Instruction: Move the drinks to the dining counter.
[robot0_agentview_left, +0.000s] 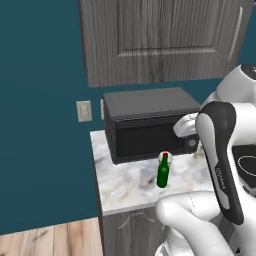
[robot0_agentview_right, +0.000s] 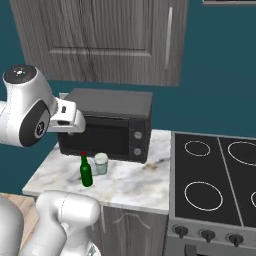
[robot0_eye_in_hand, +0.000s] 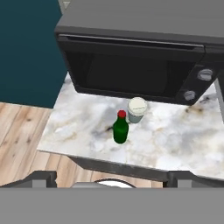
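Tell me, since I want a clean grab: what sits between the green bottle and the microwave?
The small white cup, just behind the green bottle and before the microwave, seen in the hand view.

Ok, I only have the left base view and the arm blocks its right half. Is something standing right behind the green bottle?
Observer: Yes, a small white cup stands just behind the green bottle, between it and the microwave.
Operator: What lies right of the worktop?
Observer: A black stovetop with ring burners adjoins the marble worktop on that side.
Operator: And the pincer, is it open?
Observer: The hand view shows the pincer open. Its fingertips are spread wide, and the bottle sits ahead, roughly centred between them.
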